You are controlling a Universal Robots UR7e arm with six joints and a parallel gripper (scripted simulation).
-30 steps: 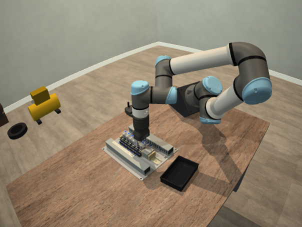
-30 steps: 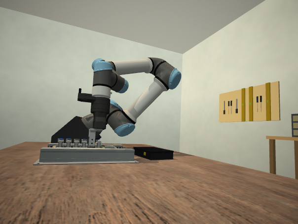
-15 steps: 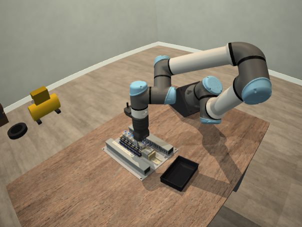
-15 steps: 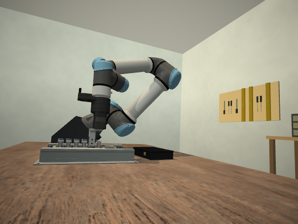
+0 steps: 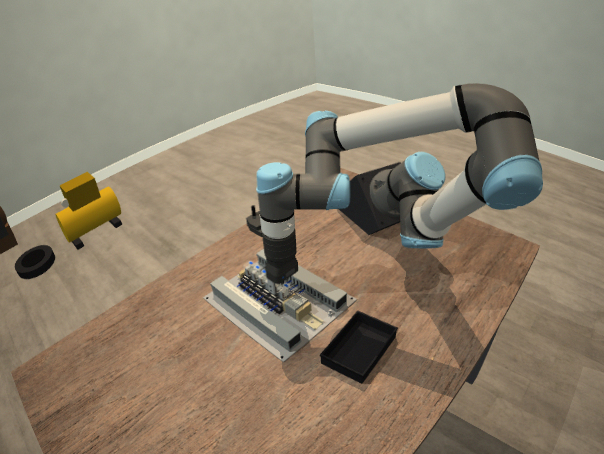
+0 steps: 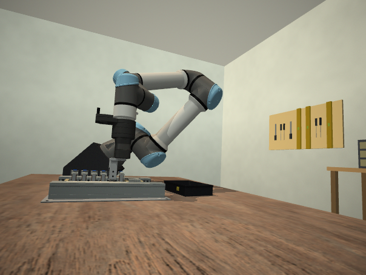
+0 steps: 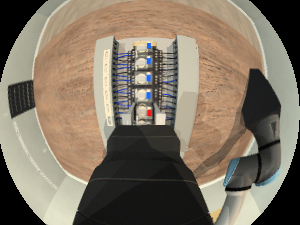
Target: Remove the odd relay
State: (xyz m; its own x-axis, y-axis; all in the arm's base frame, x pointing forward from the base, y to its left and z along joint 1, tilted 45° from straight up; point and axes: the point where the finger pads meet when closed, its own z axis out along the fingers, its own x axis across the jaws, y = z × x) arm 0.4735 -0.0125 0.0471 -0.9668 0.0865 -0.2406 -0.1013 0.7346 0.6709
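The grey relay panel lies flat on the wooden table, with a row of relays down its middle. In the wrist view several relays have blue buttons and the nearest one has a red button. My gripper points straight down over the row and is shut on the red-button relay, which sits at the level of the row. My fingers hide only its near edge. The black parts tray sits empty on the table just right of the panel; it also shows in the exterior view.
The arm's base is mounted at the table's far side. A yellow compressor and a black tyre lie on the floor to the left. A wall board hangs far right.
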